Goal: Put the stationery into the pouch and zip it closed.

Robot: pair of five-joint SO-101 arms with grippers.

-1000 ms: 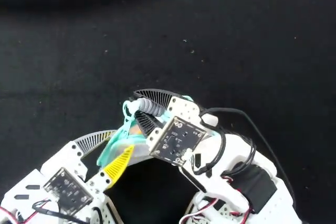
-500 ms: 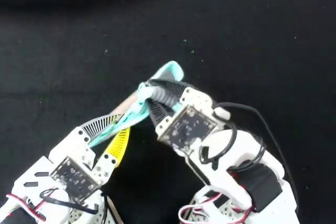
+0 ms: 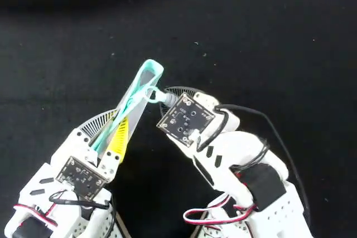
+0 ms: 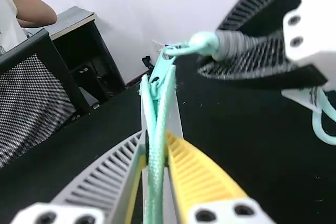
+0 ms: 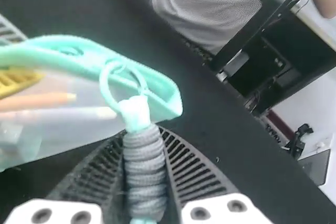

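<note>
Pouch (image 3: 139, 90) over table (image 3: 268, 43); left gripper (image 3: 113, 131) clamps near end, right gripper (image 3: 165, 97) clamps pull cord (image 5: 139, 148) at right.

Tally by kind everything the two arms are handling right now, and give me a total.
Pouch: 1
Zipper pull: 1
Stationery visible inside: 2 (orange pencil, whitish stick)
Pincers: 2 (left pincer shut on the pouch, right pincer shut on the zipper pull)
Total: 6

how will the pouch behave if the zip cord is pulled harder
Likely floppy: the pouch looks like thin clear plastic, stretched between the left claw and the right claw on its zip cord. Probably light, with pencils inside. It may slip, since the left claw pinches one end.
</note>
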